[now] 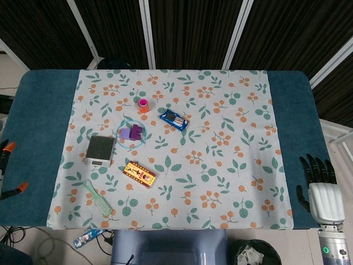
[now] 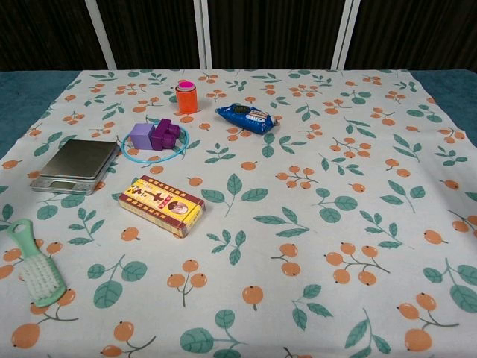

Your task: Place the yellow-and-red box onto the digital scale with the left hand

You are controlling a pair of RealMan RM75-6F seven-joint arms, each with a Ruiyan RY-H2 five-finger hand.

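The yellow-and-red box (image 1: 139, 174) (image 2: 161, 205) lies flat on the floral cloth, just right of and nearer than the digital scale (image 1: 100, 150) (image 2: 77, 165). Nothing rests on the scale's grey plate. My right hand (image 1: 320, 190) shows only in the head view, beyond the table's right front corner, fingers stretched out and holding nothing, far from the box. Only the head view shows my left hand.
A green brush (image 1: 97, 197) (image 2: 35, 261) lies in front of the scale. Purple blocks (image 1: 131, 132) (image 2: 156, 135) sit inside a blue ring behind the box, with an orange bottle (image 1: 143, 105) and a blue packet (image 1: 174, 118) farther back. Two orange-tipped black fingers of my left hand poke in at the left edge.
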